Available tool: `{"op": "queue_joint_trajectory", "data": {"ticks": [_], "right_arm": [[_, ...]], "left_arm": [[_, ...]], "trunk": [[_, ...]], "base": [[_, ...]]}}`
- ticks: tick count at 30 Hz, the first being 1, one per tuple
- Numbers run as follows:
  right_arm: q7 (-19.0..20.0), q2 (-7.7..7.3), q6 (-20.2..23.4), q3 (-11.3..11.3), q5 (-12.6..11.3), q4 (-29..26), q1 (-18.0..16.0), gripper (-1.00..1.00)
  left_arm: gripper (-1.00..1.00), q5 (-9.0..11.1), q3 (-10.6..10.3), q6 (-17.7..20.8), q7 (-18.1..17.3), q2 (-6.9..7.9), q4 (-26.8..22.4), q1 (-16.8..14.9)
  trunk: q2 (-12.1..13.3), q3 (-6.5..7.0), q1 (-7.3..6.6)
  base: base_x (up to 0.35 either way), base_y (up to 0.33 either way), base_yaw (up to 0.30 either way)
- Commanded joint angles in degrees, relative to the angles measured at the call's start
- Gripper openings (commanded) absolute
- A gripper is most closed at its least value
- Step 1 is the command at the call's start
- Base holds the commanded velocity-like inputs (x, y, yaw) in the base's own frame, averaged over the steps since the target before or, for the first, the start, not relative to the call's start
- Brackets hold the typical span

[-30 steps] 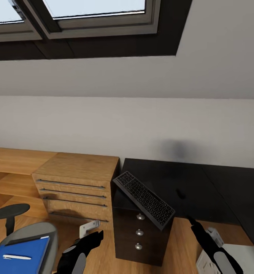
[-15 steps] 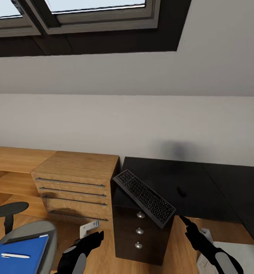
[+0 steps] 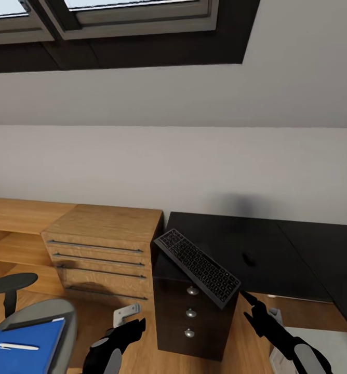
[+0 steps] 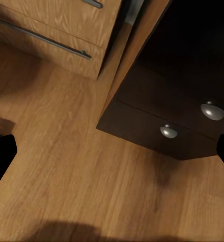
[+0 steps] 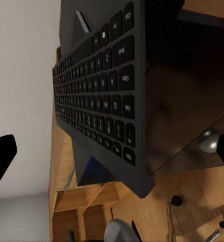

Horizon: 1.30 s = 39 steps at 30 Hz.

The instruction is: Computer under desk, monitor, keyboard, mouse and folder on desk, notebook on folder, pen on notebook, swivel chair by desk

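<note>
Room: white sloped ceiling with a dark-framed skylight [image 3: 116, 26] cut off at the upper edge; light wood floor [image 4: 86, 181].
Hidden or cut off: swivel chair [image 3: 36, 317] shows its grey seat and one black armrest at the lower left corner of the head view, the rest out of frame; a pale grey box [image 3: 327, 340] at the lower right is partly covered by the right arm and cannot be identified.
Hard to make out: a small dark rounded object [image 3: 249, 258] lies on the black top [image 3: 267, 249]; black on black, likely the mouse.
Keyboard: slim dark grey keyboard [image 3: 197, 266] with black low-profile keys, tilted, one long edge raised, resting at the front corner of the black cabinet [image 3: 191, 317] with round silver knobs; the right wrist view shows the key rows [image 5: 104, 96] close up.
Folder: bright blue folder [image 3: 25, 345] lies flat on the chair seat, with a pale pen [image 3: 18, 346] on top.
Wooden drawer unit: light wood unit [image 3: 103, 249] stands just beside the black cabinet.
Left gripper: left gripper [image 3: 124, 332] hangs over the floor, fingers spread, nothing between them.
Right gripper: right gripper [image 3: 254, 306] sits just beside the keyboard's lower corner, fingers spread, not touching it.
</note>
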Motion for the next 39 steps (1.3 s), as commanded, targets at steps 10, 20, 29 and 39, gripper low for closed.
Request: {"op": "queue_joint_trajectory", "data": {"ticks": [10, 20, 29, 39], "right_arm": [[0.5, -0.03, 0.6, -0.1, 0.1, 0.2, 0.0, 1.0], [0.4, -0.04, 0.0, -0.3, 0.3, 0.1, 0.0, 1.0], [0.4, -0.04, 0.1, -0.3, 0.3, 0.1, -0.1, 1.0], [0.3, -0.03, 0.2, -0.1, 0.3, -0.1, 0.0, 1.0]], "left_arm": [[1.0, 0.6, -0.3, 0.1, 0.6, 0.02, 0.1, 0.0], [1.0, 0.6, -0.3, 0.1, 0.6, 0.02, 0.1, 0.0], [1.0, 0.6, -0.3, 0.1, 0.6, 0.02, 0.1, 0.0], [1.0, 0.5, -0.4, -0.1, 0.3, 0.4, 0.8, 0.0]], "trunk": [[-4.1, -1.87, 2.21], [-8.1, -3.66, 4.4], [-10.5, -4.74, 5.72], [-10.5, -4.74, 5.72]], "base": [[0.0, 0.0, 0.0], [0.0, 0.0, 0.0], [0.0, 0.0, 0.0], [0.0, 0.0, 0.0]]}}
